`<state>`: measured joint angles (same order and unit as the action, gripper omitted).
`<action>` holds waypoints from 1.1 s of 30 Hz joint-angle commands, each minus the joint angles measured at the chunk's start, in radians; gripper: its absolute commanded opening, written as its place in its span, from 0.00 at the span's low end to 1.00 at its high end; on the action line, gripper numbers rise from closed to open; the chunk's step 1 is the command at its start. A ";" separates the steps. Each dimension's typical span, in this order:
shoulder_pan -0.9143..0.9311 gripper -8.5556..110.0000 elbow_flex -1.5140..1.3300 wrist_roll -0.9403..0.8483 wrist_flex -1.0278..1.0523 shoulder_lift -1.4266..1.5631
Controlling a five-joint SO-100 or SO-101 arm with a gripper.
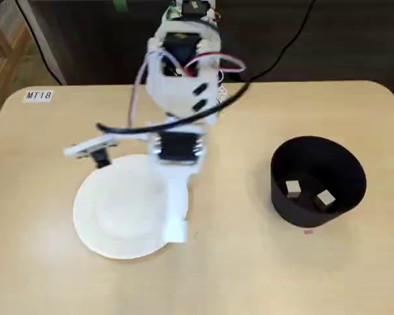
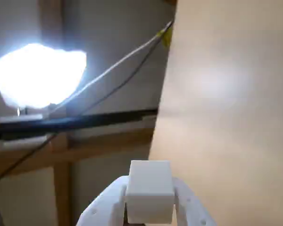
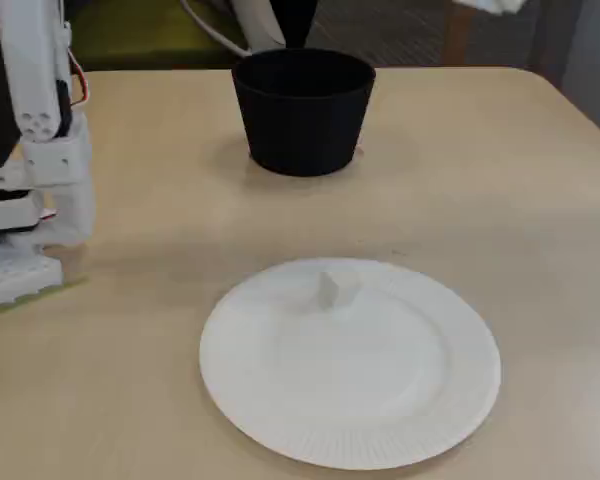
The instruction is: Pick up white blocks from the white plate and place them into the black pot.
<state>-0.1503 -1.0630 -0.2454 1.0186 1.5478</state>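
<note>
Pincer: the pincer is clamped on one white block, its jaws pressing the block's two sides in the wrist view; the camera looks out past the counter edge, so the arm seems raised and tilted.
Plate: the white plate lies near the arm, with one pale block on its far part.
Pot: the black pot stands well apart from the plate, to the right in a fixed view, holding two blocks.
Risk, grip: the held block shows mostly above the jaws; a jolt in the swing could probably shake it loose.
Risk, release: letting go short of the mouth would likely drop it onto the counter or off the rim.
</note>
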 commanded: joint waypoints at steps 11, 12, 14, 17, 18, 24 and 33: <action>-0.574 0.05 -0.399 0.127 0.021 0.117; -0.577 0.05 -0.426 0.127 0.017 0.115; -0.577 0.05 -0.479 0.127 -0.003 0.115; -0.565 0.05 -0.515 0.117 -0.017 0.114; -0.561 0.05 -0.518 0.114 -0.017 0.114; -0.554 0.05 -0.518 0.110 -0.018 0.118; -0.535 0.05 -0.518 0.118 -0.020 0.118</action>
<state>-0.7102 -1.5861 -0.1273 1.0155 1.6245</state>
